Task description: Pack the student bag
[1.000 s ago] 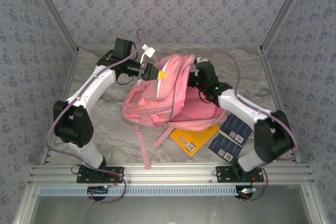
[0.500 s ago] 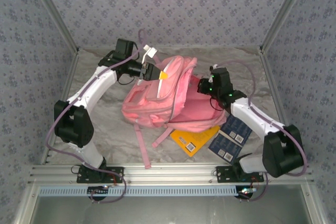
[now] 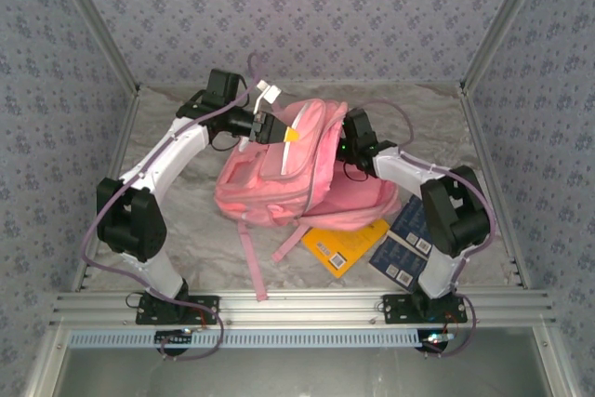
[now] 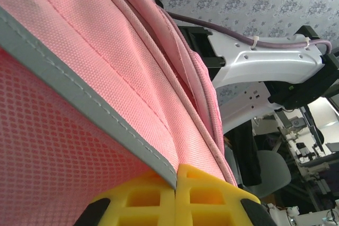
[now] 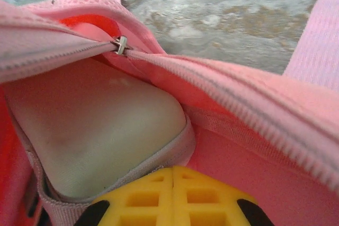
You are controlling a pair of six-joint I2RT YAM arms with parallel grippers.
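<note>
Flat yellow book (image 3: 346, 246) half under big soft pink backpack (image 3: 270, 183). Right tool (image 5: 173, 194): pads (image 5: 143, 197) cut off at bottom edge.

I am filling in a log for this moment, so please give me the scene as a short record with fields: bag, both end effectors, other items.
bag: student bag, pink, slumped mid-table, zip partly open
left end effector: shut on the bag's grey-trimmed edge
right end effector: fingers together at the zip opening; whether they pinch cloth is unclear
other items: yellow book partly under the bag; two dark blue booklets beside it, near the right arm's base
</note>
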